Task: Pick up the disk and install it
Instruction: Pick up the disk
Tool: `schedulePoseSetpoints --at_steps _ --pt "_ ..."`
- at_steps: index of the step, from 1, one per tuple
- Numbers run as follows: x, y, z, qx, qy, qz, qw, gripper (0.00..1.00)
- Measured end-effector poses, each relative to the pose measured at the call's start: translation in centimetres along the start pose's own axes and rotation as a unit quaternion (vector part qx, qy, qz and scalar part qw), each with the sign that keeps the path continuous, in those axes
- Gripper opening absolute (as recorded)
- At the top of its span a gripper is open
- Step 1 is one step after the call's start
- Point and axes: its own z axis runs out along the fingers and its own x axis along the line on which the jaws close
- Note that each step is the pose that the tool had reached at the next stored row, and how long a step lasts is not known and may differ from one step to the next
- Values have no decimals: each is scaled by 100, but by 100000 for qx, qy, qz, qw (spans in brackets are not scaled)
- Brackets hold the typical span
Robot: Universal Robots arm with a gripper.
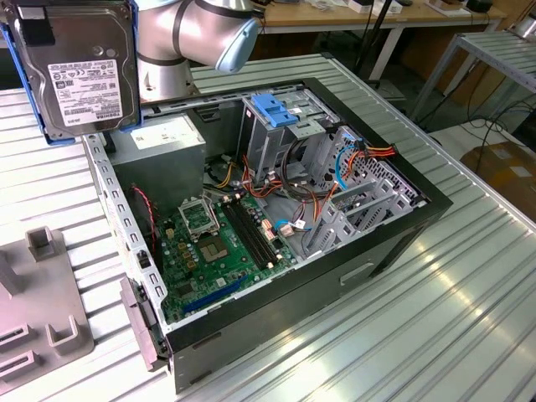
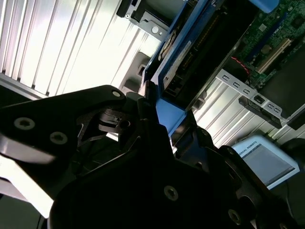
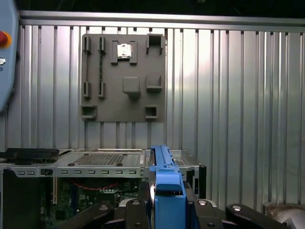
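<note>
The disk (image 1: 82,71) hangs in the air at the exterior view's upper left, above the back corner of the open computer case (image 1: 276,226). Its dark face and white label are turned toward the camera, with blue rails along its sides. In the first wrist view the disk (image 3: 166,179) shows edge-on as a blue rail, with my gripper (image 3: 167,206) shut on it from both sides. The second wrist view shows the disk (image 2: 190,52) reaching out from the black gripper (image 2: 169,114) over the case's edge.
Inside the case are a green motherboard (image 1: 222,243), a grey cage with a blue handle (image 1: 276,113), loose cables (image 1: 301,197) and a grey box with a white sticker (image 1: 159,134). A grey fixture plate (image 1: 42,293) lies on the ribbed metal table (image 1: 452,285), beside the case.
</note>
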Motion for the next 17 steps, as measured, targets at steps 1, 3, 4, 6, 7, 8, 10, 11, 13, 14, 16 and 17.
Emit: schedulePoseSetpoints --at_steps 1,3,4,6,7,8,10,11,13,14,16,17 --pt "0 -29 1 0 18 25 100000 37" --pt "0 -91 4 1 50 57 100000 37" --pt "1 -137 6 3 68 81 100000 37" --pt "1 -190 7 1 100 104 100000 37" --pt "1 -216 8 0 120 116 100000 37" --pt "1 -250 9 4 145 130 100000 37" --pt "2 -314 11 5 203 159 100000 37" --pt "2 -352 12 5 244 175 100000 37" --pt "2 -404 14 6 292 201 99999 37" --pt "2 -448 15 6 337 223 99999 37" --pt "3 -498 16 3 381 255 99999 37" --pt "3 -538 17 3 413 277 99999 37"
